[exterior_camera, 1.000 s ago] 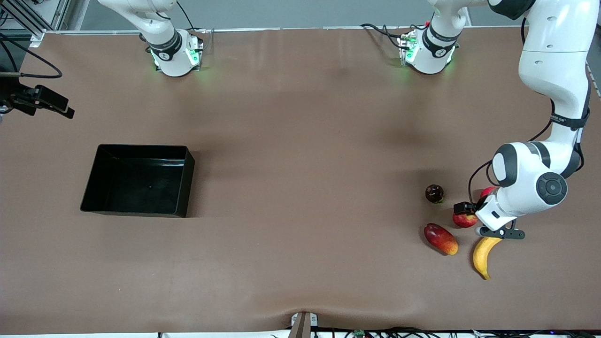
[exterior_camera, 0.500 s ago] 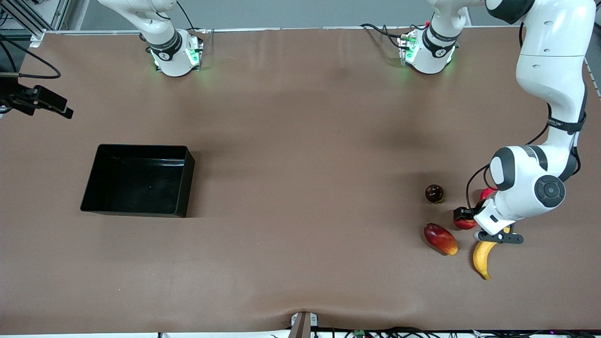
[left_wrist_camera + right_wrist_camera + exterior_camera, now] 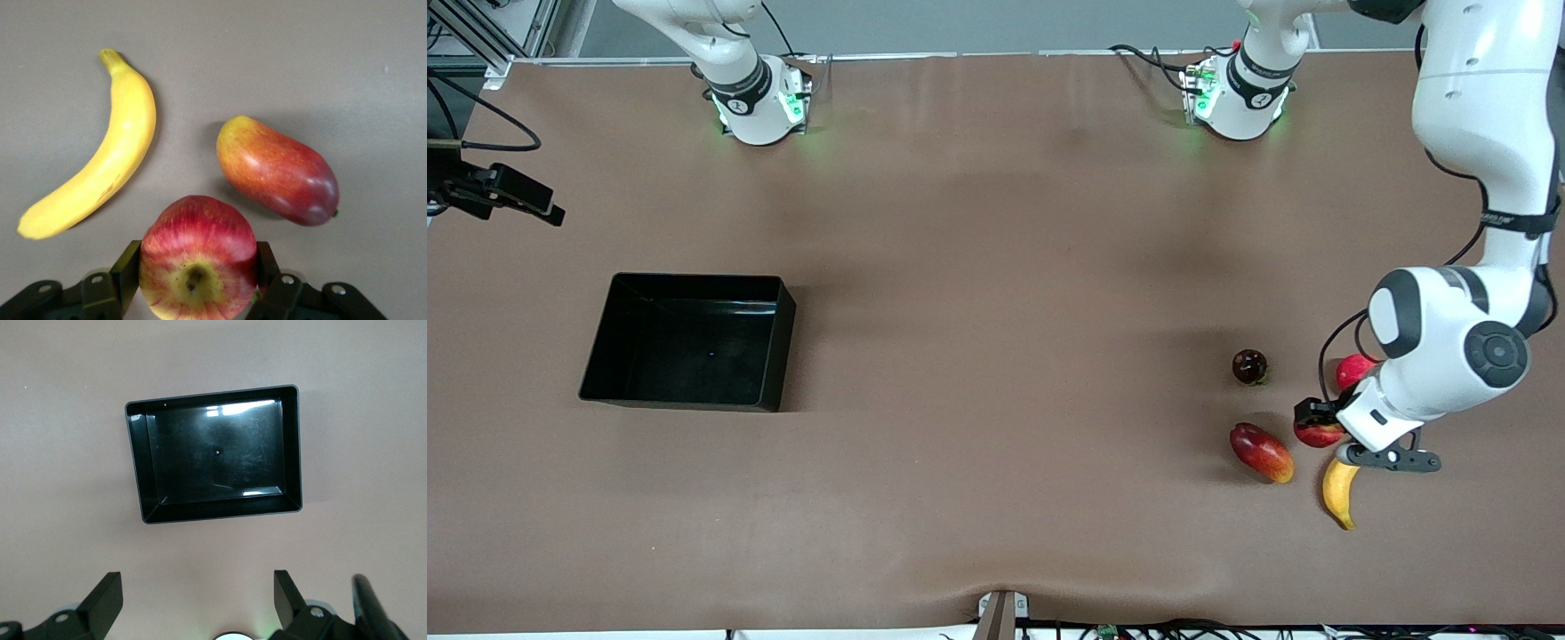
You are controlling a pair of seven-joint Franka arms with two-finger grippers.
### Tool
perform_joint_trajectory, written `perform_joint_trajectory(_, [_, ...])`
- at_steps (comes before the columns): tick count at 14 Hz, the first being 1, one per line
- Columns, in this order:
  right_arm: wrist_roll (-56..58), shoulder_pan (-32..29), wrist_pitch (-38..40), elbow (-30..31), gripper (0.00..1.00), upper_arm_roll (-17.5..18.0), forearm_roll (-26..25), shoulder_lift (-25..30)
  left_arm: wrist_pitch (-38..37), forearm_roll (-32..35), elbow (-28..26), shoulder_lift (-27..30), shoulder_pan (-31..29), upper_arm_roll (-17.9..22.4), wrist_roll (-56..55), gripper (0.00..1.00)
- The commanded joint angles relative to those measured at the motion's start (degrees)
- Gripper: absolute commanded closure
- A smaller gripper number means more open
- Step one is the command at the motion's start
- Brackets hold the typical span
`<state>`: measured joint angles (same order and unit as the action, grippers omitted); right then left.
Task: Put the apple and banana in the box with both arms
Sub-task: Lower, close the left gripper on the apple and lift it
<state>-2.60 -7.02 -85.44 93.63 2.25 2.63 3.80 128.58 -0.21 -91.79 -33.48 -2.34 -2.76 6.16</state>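
1. Sitting between the fingers of the left tool [image 3: 197,290], the apple [image 3: 197,259] is being pinched on both flanks, stem dimple facing the wrist camera; in the front view the apple [image 3: 1318,433] is showing at the left arm's end of the surface [image 3: 996,267].
2. Lying just beside it, nearer the front camera, is the banana [image 3: 1340,493], untouched; a mango-like fruit [image 3: 1261,452] is lying near both.
3. Waiting well apart, toward the right arm's end, is the box [image 3: 769,356], holding nothing.
4. Hanging over the surface near the box, the right tool [image 3: 197,600] is standing spread and carrying nothing.
5. Risking a slip: the fingers are gripping a round, smooth skin, so a fast swing could roll the apple out. A low carry could also be knocking the neighbouring fruits.
6. Counting: one apple, one banana, one mango-like fruit, one dark round fruit [image 3: 1249,365], one smooth red fruit [image 3: 1353,370], one box, two arms.
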Motion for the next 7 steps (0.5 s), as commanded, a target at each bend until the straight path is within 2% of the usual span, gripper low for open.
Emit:
perform_joint_trajectory(1, [-0.1, -0.9, 0.6, -1.0, 0.0, 0.5, 0.7, -0.5, -4.6, -0.1, 0.3, 3.3, 0.0, 0.1, -3.1, 1.0])
perform_joint_trajectory(7, [-0.1, -0.9, 0.5, -1.1, 0.0, 0.5, 0.7, -0.5, -11.6, -0.1, 0.4, 7.7, 0.9, -0.4, -6.2, 1.0])
